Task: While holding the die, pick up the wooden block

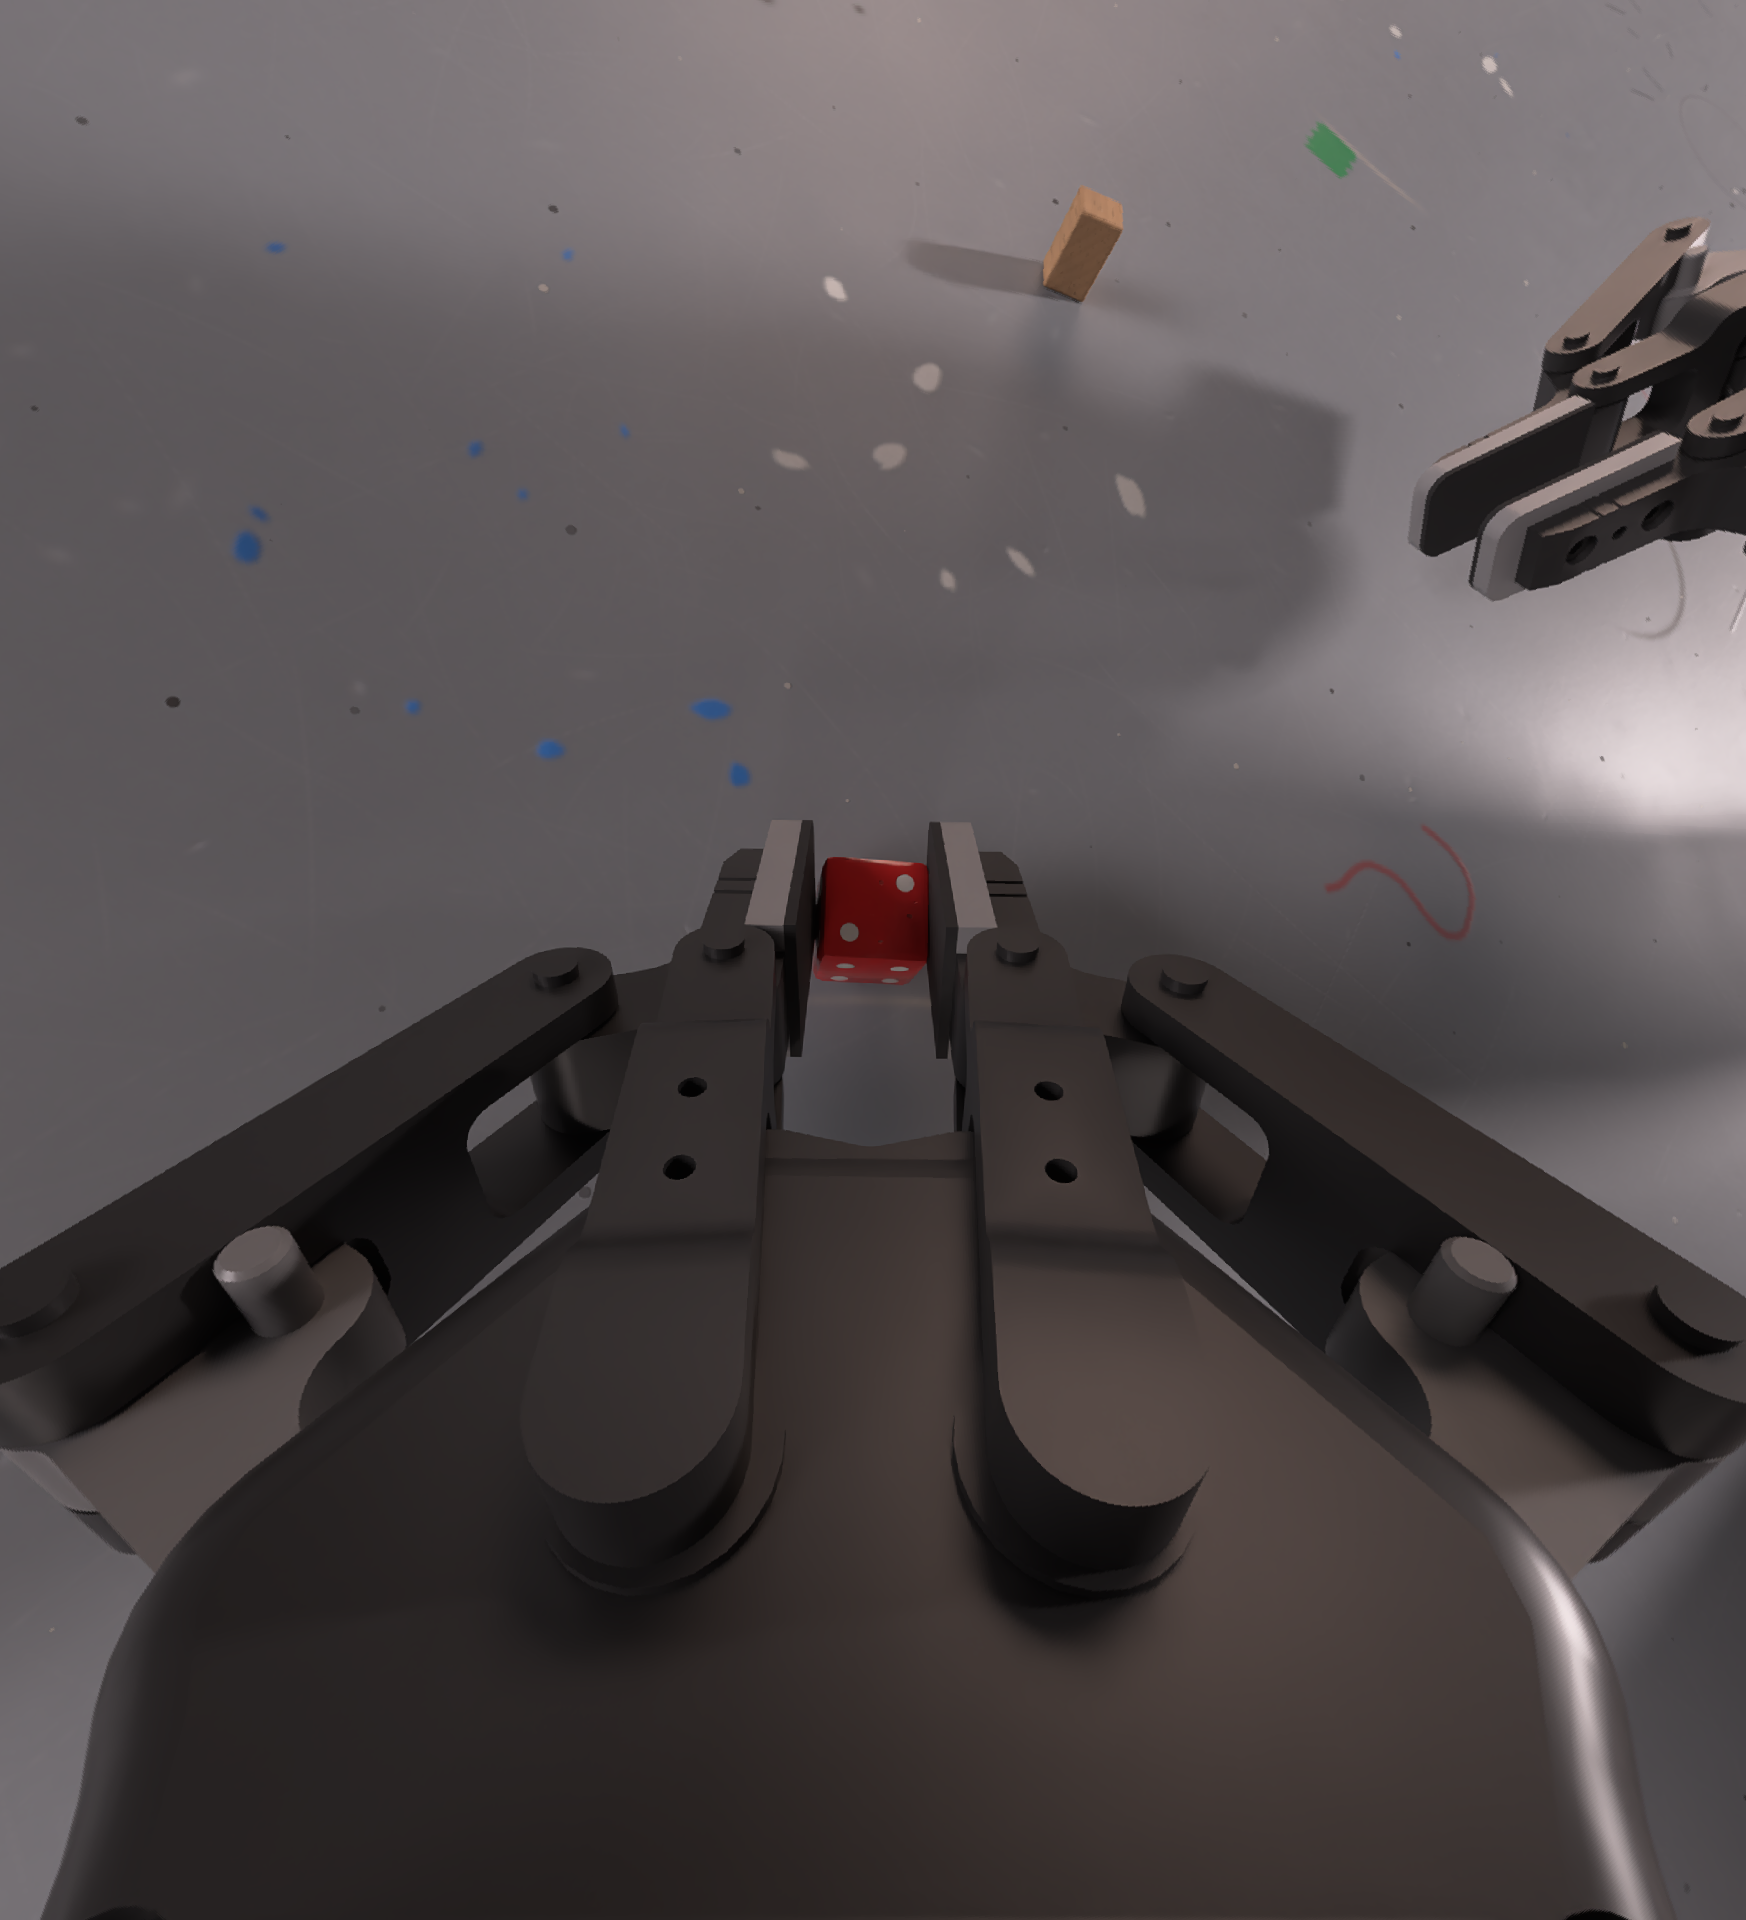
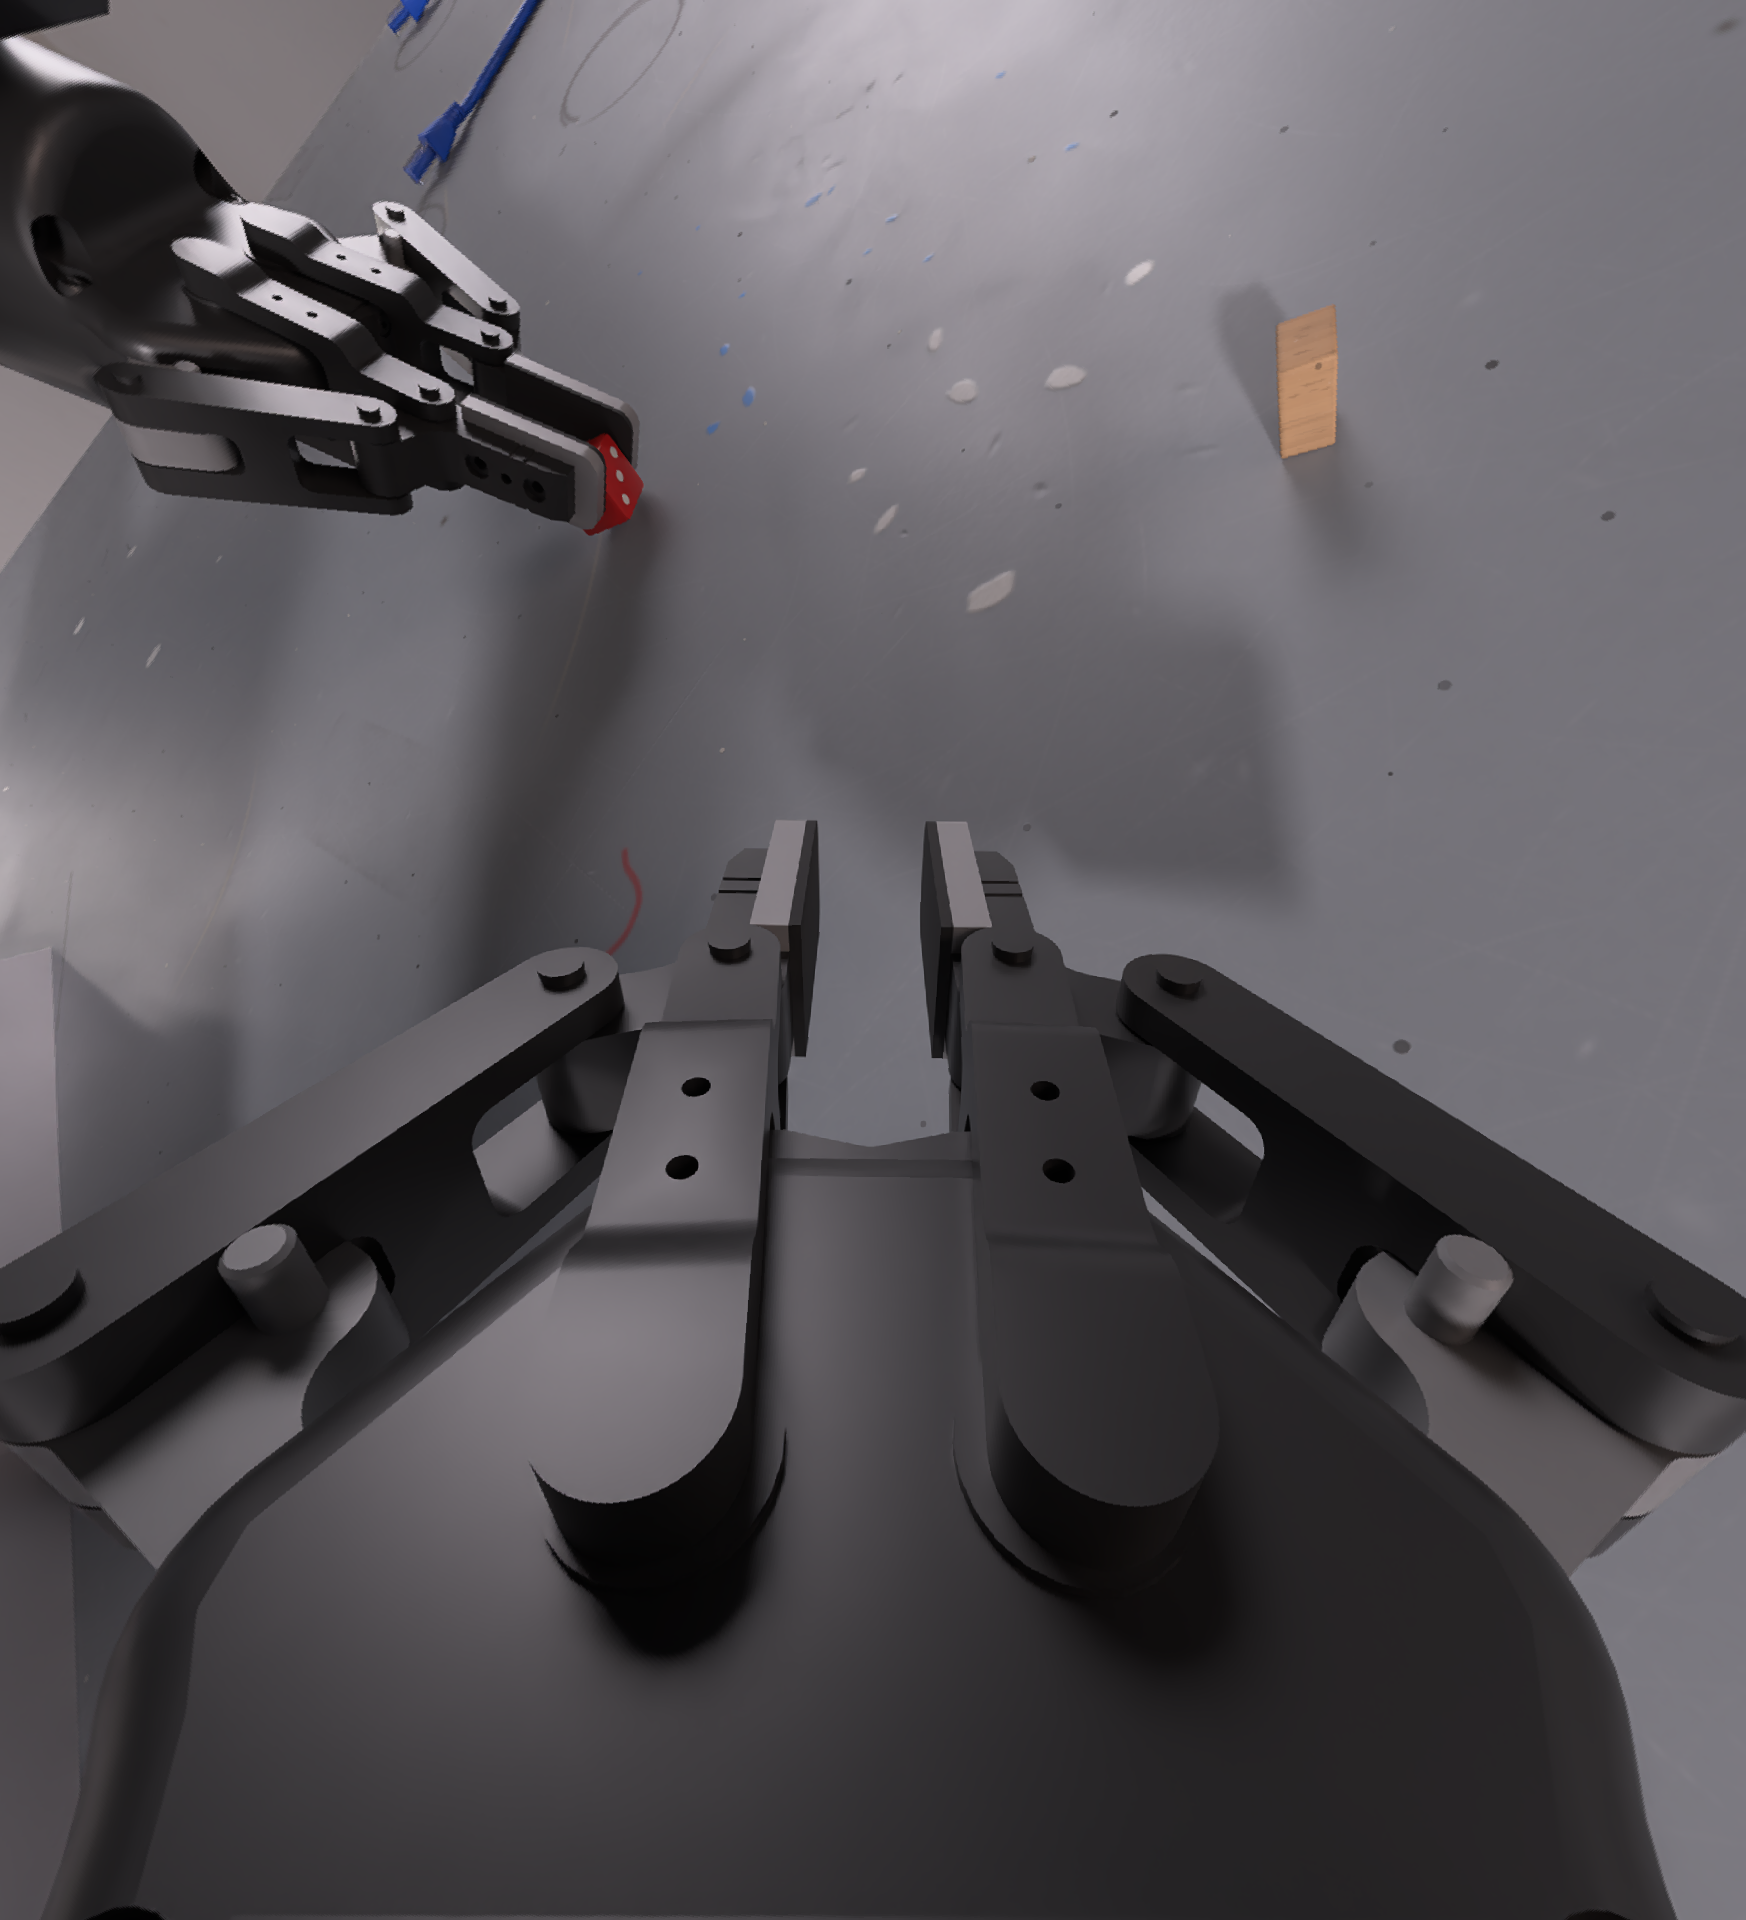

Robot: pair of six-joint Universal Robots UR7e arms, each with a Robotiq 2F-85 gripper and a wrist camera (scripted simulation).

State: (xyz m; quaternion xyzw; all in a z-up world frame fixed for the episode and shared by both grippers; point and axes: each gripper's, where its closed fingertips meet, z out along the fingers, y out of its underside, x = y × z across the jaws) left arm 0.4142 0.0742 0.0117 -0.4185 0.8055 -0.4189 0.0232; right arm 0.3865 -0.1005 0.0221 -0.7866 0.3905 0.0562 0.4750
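A grey desk, flecked with blue, white and dark paint spots, fills both views, with soft shadows of the arms lying across it.

The left tool is clenched on the red die, its two pads pressing opposite faces; the right wrist view shows the die at the very tips and lifted off the desk. The right tool grasps nothing: its pads stand a narrow gap apart, with bare desk between them. The wooden block stands upright on one small end, well apart from both tools, ahead and to the right of the right tool.

Risks, as I judge them:
- The right tool's gap looks narrower than the block, so it probably has to widen first; coming down as it is, a pad would strike the top and topple the block.
- Standing on end, the block tips easily, so a sideways brush from one finger could knock it flat or push it away.
- The die is held only at the fingertips, so a jolt or any loosening of the left tool could drop it, failing the holding condition.
- The arms share the space, and a wide swing of the right arm could clip the left.

Count: two tools, one die, one wooden block, one green scrap, one red thread-like squiggle, and one blue cable at the far edge.
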